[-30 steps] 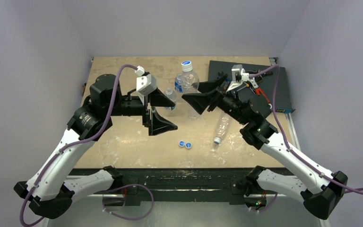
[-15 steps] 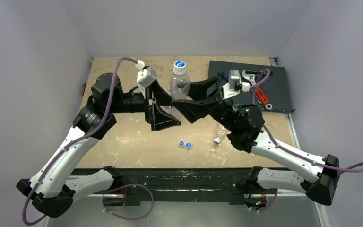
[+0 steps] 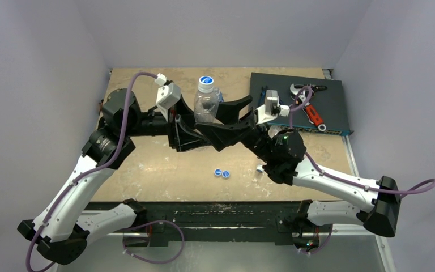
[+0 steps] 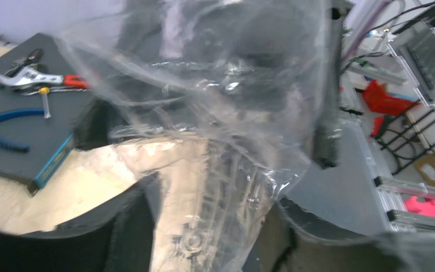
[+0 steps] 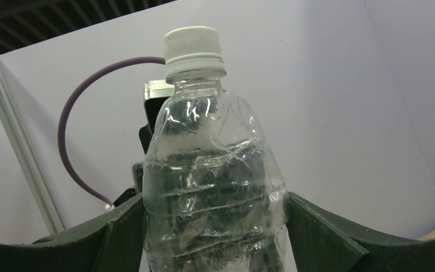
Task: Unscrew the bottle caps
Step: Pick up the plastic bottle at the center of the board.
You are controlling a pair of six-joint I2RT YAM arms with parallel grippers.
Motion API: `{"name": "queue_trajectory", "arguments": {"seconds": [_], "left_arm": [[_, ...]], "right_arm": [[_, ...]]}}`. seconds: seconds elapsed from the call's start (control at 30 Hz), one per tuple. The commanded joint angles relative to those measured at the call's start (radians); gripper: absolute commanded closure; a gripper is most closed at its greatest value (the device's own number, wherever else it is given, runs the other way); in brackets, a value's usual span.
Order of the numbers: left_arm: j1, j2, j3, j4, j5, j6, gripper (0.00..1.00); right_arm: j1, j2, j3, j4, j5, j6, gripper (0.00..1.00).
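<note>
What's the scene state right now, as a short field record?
held bottle: clear, crinkled, upright, gripped from both sides
cap: on the held bottle, blue top with white mark
left tool: closed on held bottle
right tool: closed on held bottle
loose caps: two blue, side by side on table
other bottle: lying, mostly hidden under right arm

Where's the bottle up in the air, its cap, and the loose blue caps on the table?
Bottle [image 5: 215, 187]: right wrist view, clear crinkled body.
Bottle cap [image 5: 192, 48]: right wrist view, its white side.
Loose blue caps [image 3: 218, 171]: top view, left cap's top.
</note>
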Motion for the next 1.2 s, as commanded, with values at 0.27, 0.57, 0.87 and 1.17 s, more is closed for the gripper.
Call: {"name": "queue_trajectory", "arguments": {"seconds": [0.27,0.57,0.87,1.17], "left_arm": [[-0.002,-0.036,0.018,-0.086,-0.004,0.160,0.62],[-0.002,-0.034,0.037,-0.278,-0.004,0.397,0.58],[-0.002,-0.032,0.042,-0.309,-0.015,0.445,0.58],[-0.002,-0.037,0.043,-0.309,-0.038,0.452,0.58]], "right_arm": [[0.001,-0.084,0.149,-0.358,0.032,-0.123,0.14],[-0.015,-0.055,0.498,-0.884,-0.062,-0.373,0.01],[-0.028,0.054,0.686,-1.126,-0.091,-0.394,0.12],[-0.031,0.097,0.734,-1.177,-0.076,-0.381,0.37]]}}
